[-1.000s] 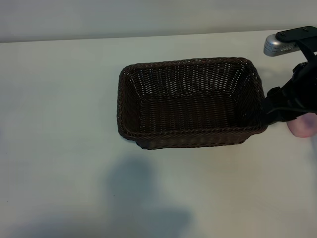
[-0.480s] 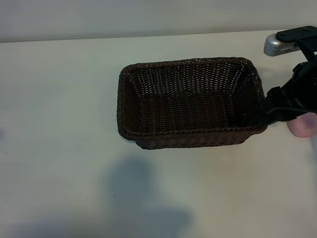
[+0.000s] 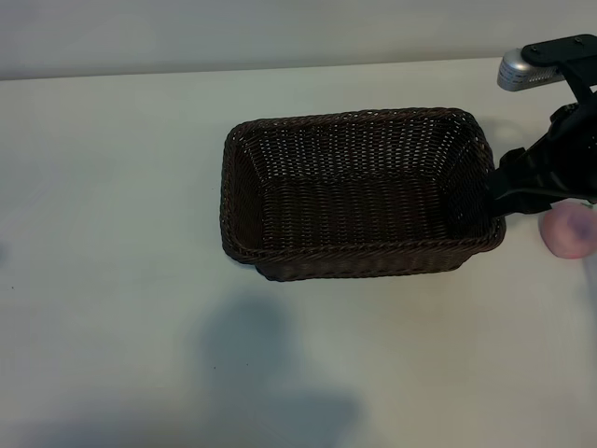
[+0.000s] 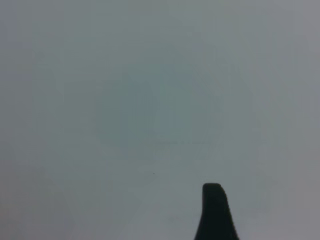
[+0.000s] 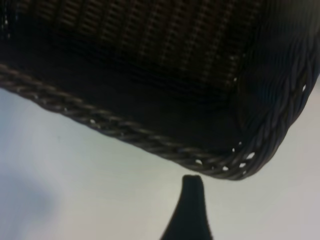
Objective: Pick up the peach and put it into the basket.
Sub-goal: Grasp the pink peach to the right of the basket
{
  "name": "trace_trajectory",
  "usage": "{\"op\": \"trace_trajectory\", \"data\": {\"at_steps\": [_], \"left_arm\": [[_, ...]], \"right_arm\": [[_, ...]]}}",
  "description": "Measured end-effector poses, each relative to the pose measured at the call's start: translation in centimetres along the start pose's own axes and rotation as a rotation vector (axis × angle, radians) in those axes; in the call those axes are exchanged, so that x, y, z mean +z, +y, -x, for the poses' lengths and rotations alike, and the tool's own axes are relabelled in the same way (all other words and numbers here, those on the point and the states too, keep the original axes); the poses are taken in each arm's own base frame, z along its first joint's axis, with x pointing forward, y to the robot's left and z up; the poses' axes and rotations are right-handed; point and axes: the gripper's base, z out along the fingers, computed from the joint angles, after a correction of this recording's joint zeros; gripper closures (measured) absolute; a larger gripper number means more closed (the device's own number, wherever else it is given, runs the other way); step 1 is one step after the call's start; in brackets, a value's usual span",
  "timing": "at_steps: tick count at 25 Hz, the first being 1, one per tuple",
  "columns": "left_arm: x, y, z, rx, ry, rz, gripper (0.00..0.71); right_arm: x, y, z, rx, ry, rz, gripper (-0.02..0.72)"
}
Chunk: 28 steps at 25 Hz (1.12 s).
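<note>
Pink peach [image 3: 571,231] lies beside the basket [image 3: 359,191], off to the right of the right gripper's [image 3: 546,191] spread, empty fingers.

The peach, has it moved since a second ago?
No. The peach has stayed in place in the exterior view, measured against the basket corner beside it.

The work surface is a plain white table [image 3: 112,187], matte and unmarked apart from a few tiny dark specks toward its left edge. Its far edge runs almost straight across the top of the exterior view, tilting slightly upward to the right. Behind that edge stands a pale grey-white wall [image 3: 233,33], bare and featureless. Lighting is soft and comes from above. A broad, blurred grey shadow [image 3: 261,373] lies on the near part of the table, spreading toward the bottom edge.
</note>
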Motion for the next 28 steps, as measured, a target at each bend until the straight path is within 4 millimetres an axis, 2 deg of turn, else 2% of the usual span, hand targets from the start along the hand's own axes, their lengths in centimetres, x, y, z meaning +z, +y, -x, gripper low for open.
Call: {"op": "trace_trajectory", "data": {"at_steps": [28], "left_arm": [[0.00,-0.04,-0.02,-0.008,0.002,-0.005,0.209]], "right_arm": [[0.00,-0.04,0.30,0.006,-0.033,-0.004,0.109]]}}
